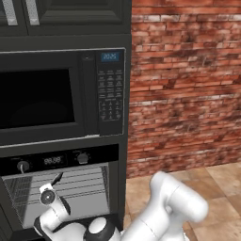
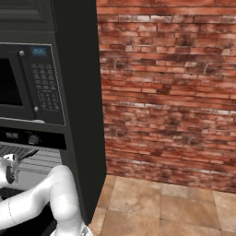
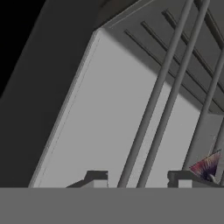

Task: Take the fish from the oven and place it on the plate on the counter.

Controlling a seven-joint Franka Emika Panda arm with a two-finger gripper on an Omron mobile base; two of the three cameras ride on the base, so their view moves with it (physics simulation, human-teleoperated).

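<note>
Although the oven (image 1: 61, 188) stands open with its grey wire rack bared, the task looks barely past its start: the arm reaches into the cavity, and the carry to the plate is all left to do. Above the oven sits the black microwave (image 1: 56, 96) with its keypad, and a brick wall (image 1: 186, 84) runs off to the right over a tiled floor (image 2: 161, 207). In the hand view the fingers (image 3: 97, 177) stand apart with rack bars running between them, holding nothing. A small fanned, purplish shape, seemingly the fish (image 3: 206, 167), lies just right of the right fingertip on the rack. The bars themselves may hinder a clean grasp.
</note>
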